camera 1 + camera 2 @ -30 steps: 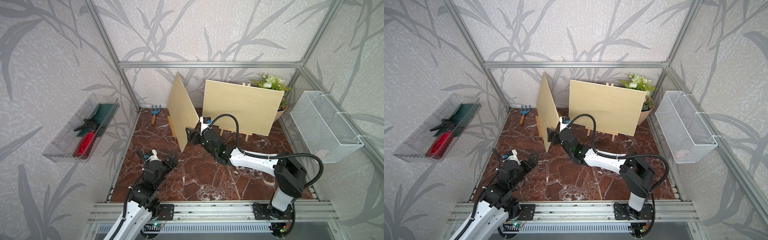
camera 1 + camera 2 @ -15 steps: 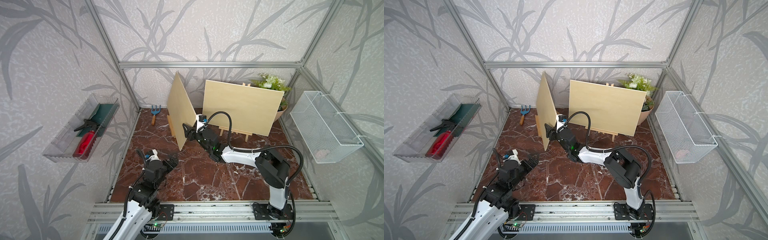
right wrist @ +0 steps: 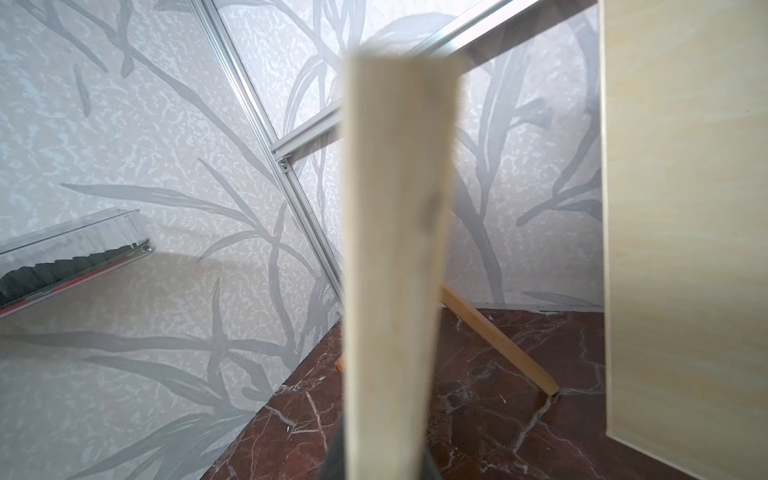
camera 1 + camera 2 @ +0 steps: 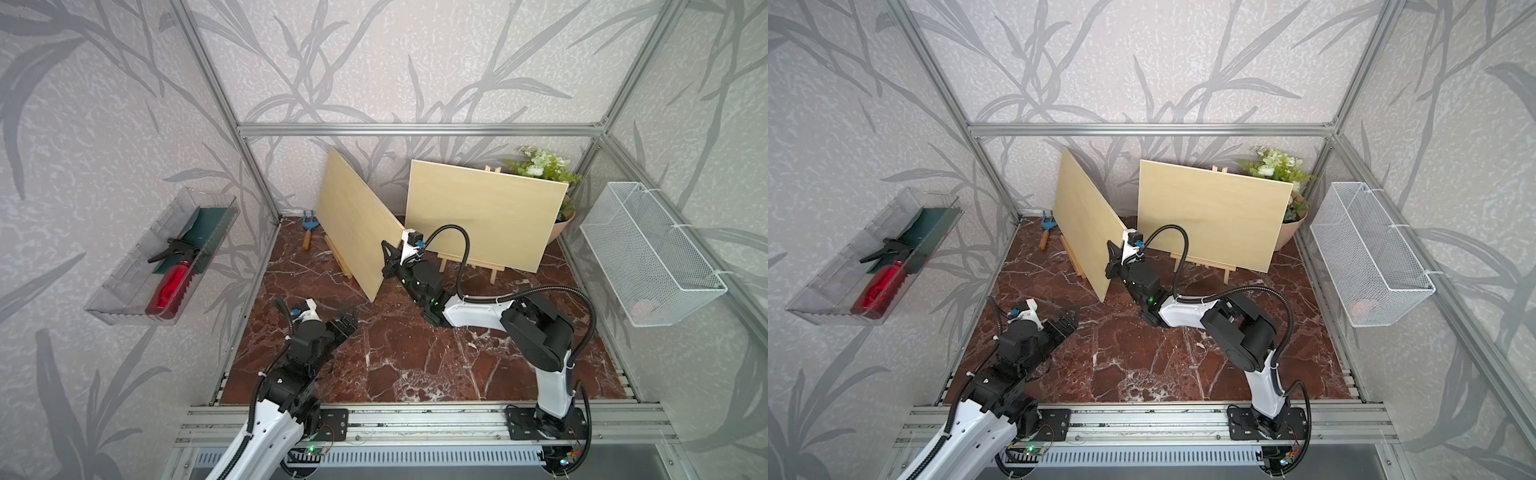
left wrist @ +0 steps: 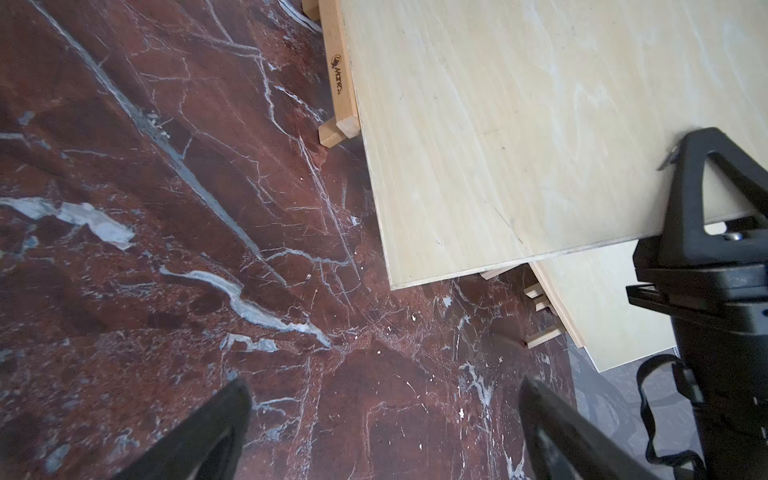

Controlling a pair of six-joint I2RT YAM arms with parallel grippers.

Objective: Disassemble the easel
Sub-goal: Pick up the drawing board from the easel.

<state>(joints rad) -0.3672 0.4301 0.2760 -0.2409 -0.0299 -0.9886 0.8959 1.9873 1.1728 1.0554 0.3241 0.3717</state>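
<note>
While the left gripper point(image 4: 347, 323) hangs with its jaws wide apart over the marble floor point(image 4: 395, 353), the little wooden easel point(image 4: 338, 259) stands farther back, near the back-left corner, with a thin board point(image 4: 357, 232) leaning on it. The right gripper point(image 4: 385, 257) pinches the near edge of that board, jaws squeezed tight on it. If it tugs sideways, I think the easel could tip over, or the board could slip out and bump the second board point(image 4: 482, 220) just beside it.
</note>
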